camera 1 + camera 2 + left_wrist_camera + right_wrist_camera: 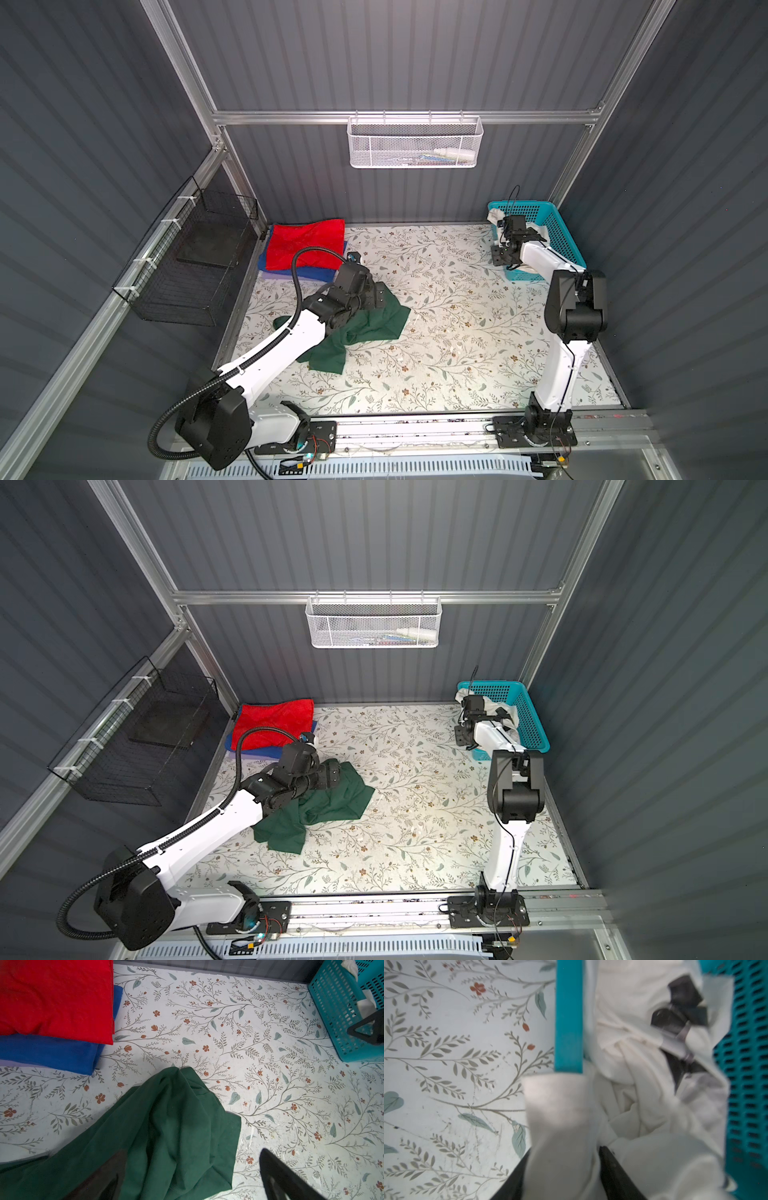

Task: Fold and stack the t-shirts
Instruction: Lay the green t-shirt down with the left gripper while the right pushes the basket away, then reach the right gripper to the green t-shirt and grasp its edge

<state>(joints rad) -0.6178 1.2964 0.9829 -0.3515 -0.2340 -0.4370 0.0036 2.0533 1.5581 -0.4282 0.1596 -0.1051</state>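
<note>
While a folded pile already sits at the far left corner of the worktop (457, 332), I judge the job a little past halfway. That pile has the red shirt (305, 245) on top and the blue shirt (52, 1051) under it. A pale lilac layer (12, 1063) lies at the bottom, showing only an edge, so I take it for a third shirt without being sure.

Left to do, as I read it, are two shirts. The green shirt (374, 328) lies crumpled on the left half of the worktop, just in front of the pile and apart from it. The left jaws hang right above its far end, spread wide and gripping nothing. The white shirt (633, 1084), with black marks on it, is bunched in the turquoise basket (557, 232) at the far right corner, with a flap hanging over the rim on the worktop side. The right jaws are at that flap with white cloth between them, but the wrist view is blurred and I cannot tell whether they are pinching it or letting it go.

My count: one red, one blue, one lilac, one green and one white shirt, and one basket.
</note>
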